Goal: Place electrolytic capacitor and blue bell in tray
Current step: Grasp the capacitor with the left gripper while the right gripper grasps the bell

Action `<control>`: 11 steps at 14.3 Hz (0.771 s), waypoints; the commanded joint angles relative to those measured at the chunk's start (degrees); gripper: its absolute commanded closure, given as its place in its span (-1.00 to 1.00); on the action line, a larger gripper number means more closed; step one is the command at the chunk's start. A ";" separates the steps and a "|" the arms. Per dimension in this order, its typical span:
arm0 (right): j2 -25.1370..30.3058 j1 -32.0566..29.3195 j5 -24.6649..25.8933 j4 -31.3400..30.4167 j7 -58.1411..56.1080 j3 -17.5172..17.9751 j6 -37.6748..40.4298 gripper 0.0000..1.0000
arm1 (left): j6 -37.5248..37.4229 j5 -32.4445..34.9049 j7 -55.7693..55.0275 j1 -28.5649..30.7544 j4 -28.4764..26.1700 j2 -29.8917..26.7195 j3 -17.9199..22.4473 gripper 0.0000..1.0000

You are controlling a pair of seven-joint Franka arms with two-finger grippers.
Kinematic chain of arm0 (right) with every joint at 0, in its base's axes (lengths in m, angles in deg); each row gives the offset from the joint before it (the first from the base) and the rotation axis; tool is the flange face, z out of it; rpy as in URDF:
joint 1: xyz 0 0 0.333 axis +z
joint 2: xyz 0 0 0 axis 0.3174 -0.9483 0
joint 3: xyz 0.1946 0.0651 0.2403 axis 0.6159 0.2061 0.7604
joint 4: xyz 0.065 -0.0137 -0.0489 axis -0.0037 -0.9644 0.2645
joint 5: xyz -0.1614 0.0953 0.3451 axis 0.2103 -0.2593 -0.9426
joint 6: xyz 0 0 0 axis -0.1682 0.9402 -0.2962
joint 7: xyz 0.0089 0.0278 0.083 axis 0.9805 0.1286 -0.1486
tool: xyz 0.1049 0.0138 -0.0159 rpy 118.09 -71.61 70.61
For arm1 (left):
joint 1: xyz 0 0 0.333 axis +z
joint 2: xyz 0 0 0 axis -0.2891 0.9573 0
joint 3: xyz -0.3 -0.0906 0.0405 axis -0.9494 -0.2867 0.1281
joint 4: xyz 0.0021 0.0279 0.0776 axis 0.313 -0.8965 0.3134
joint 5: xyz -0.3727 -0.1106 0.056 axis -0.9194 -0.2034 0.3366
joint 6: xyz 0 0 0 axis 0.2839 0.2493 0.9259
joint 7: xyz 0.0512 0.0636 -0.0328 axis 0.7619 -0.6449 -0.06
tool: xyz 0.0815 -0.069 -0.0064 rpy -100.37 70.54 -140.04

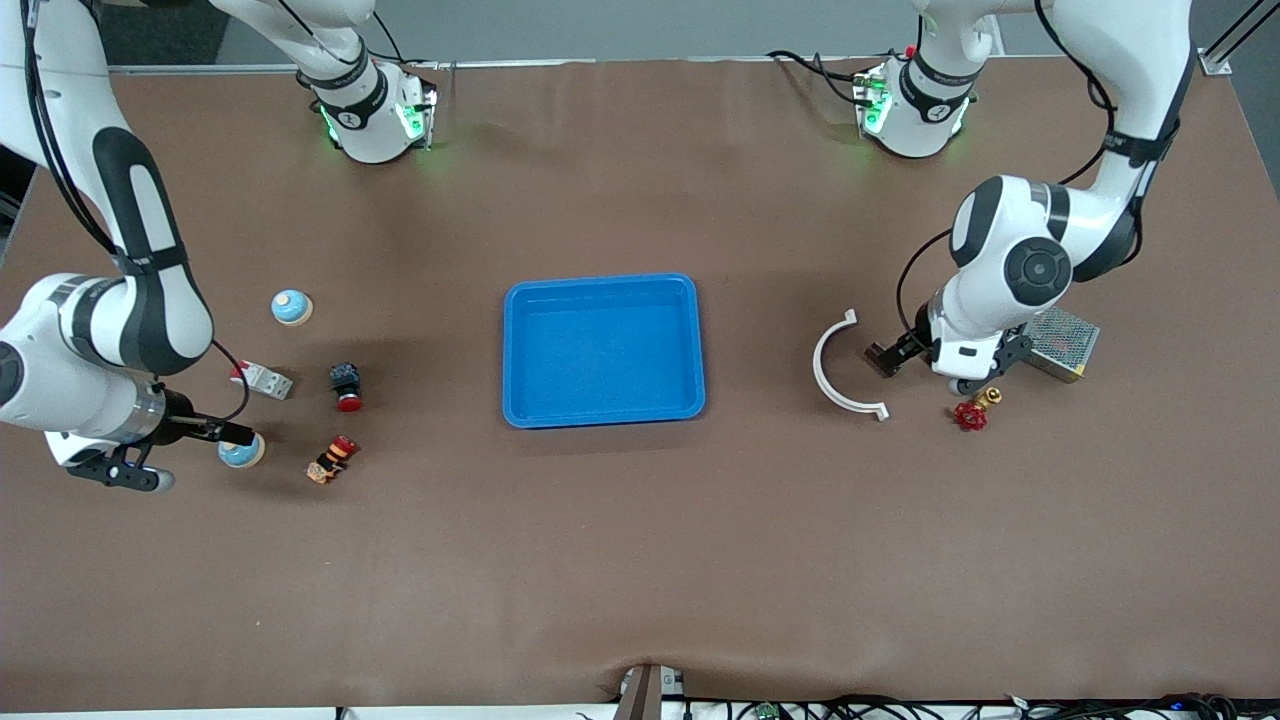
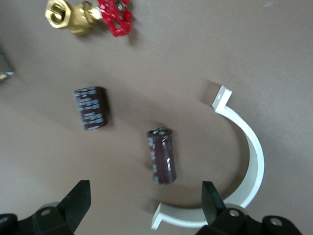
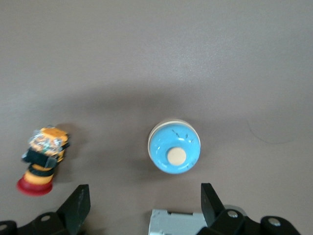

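Note:
The bright-blue tray point(image 1: 600, 350) lies empty in the middle of the table. Two dark cylindrical electrolytic capacitors point(image 2: 90, 107) point(image 2: 162, 155) lie on the table in the left wrist view; the arm hides them in the front view. My left gripper point(image 1: 885, 358) point(image 2: 145, 210) is open above them, beside a white curved bracket point(image 1: 840, 372) point(image 2: 247, 156). One blue bell point(image 1: 241, 452) point(image 3: 174, 152) sits near the right arm's end. My right gripper point(image 1: 215, 432) point(image 3: 145, 210) is open and empty just above it. A second blue bell point(image 1: 291, 307) sits farther from the front camera.
A grey-white block point(image 1: 265, 380) point(image 3: 178, 223), a black-and-red push button point(image 1: 346, 385) and an orange-and-red button point(image 1: 332, 460) point(image 3: 43, 159) lie around the right gripper. A brass valve with a red handle point(image 1: 972, 412) point(image 2: 93, 17) and a metal mesh box point(image 1: 1062, 343) lie by the left arm.

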 commanded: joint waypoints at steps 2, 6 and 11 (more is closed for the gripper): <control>-1.50 -1.37 0.73 -3.54 -0.51 0.64 -7.41 -1.00 | 4.57 -0.97 -2.23 0.22 -0.28 3.90 -0.22 -0.88; -3.96 -3.13 0.73 -3.55 -4.28 0.64 -9.81 -1.00 | 7.57 -0.88 -5.22 -0.13 -0.37 6.80 -0.22 -0.66; -4.84 -3.57 0.73 -3.20 -4.64 0.64 -10.16 -1.00 | 7.57 -0.36 -5.31 -0.13 -0.55 8.21 -0.22 0.40</control>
